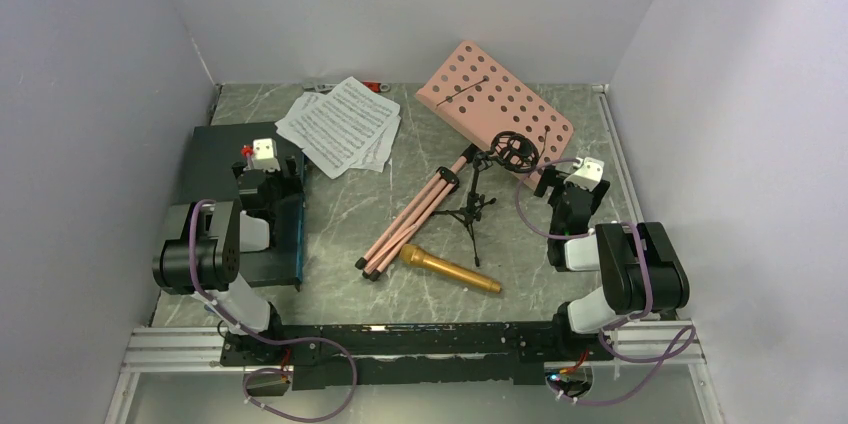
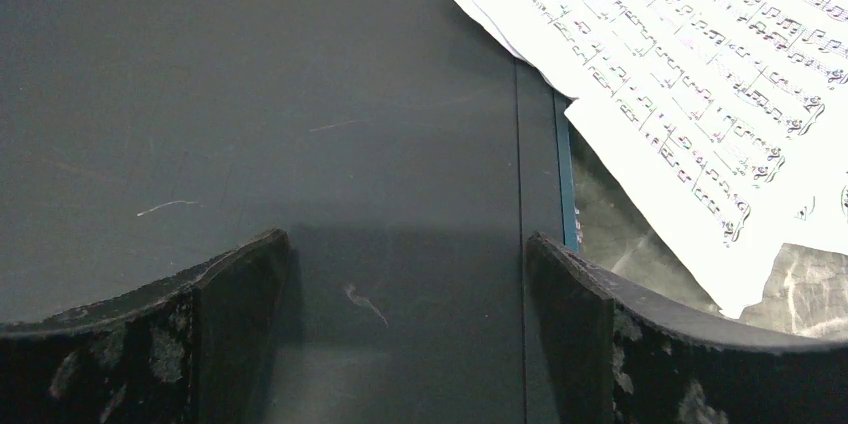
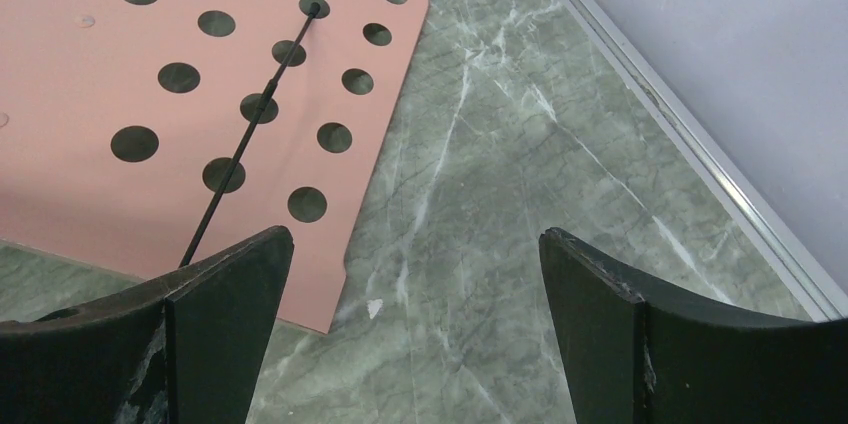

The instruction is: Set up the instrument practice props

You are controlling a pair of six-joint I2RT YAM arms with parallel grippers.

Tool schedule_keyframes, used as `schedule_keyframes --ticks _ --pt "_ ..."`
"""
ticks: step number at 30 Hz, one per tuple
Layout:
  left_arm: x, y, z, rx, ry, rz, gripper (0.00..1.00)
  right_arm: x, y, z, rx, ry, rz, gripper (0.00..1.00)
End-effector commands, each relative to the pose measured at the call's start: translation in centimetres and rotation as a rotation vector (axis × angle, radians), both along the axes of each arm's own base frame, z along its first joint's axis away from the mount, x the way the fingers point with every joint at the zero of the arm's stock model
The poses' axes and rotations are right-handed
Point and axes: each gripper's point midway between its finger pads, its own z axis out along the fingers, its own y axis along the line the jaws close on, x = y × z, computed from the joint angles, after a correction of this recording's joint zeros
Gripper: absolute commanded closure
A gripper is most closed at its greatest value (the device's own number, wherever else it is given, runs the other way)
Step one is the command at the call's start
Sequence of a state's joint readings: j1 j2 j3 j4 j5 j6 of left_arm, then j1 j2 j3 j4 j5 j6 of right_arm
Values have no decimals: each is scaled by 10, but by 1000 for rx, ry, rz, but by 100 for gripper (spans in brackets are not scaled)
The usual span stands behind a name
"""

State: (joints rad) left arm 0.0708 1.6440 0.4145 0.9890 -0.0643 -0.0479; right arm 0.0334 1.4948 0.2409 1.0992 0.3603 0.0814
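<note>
- We find the left gripper [image 2: 405,284] spread wide, empty, over the dark case [image 2: 250,94]
- Right gripper [image 3: 415,284] likewise, beside pink music stand [image 1: 500,104], upper right
- Sheet-music pages [image 1: 340,124] upper centre; microphone [image 1: 450,270], mic stand [image 1: 472,209] mid-frame

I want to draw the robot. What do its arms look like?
Both the left arm and right arm are chunky black joints with white sections, trailing purple cables. The left end effector and right end effector have dark curved fingers, scuffed pale.

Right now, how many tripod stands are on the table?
2. The pink music stand lies down, plate far right, folded legs pointing toward centre. The black mic stand sits just right of those legs. None seem hidden.
</note>
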Motion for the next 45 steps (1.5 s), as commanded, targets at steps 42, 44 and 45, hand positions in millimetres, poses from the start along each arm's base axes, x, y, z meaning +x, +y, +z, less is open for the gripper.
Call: schedule_keyframes --ticks 42,44,45 --pt "0 -155 137 -609 301 -563 6 -22 -23 128 436 -55 -331 0" --pt "-4 -180 125 -567 374 -617 6 -22 -25 126 476 -62 -319 0" --pt "-7 -193 120 -549 407 -648 7 -22 -23 125 498 -61 -291 0"
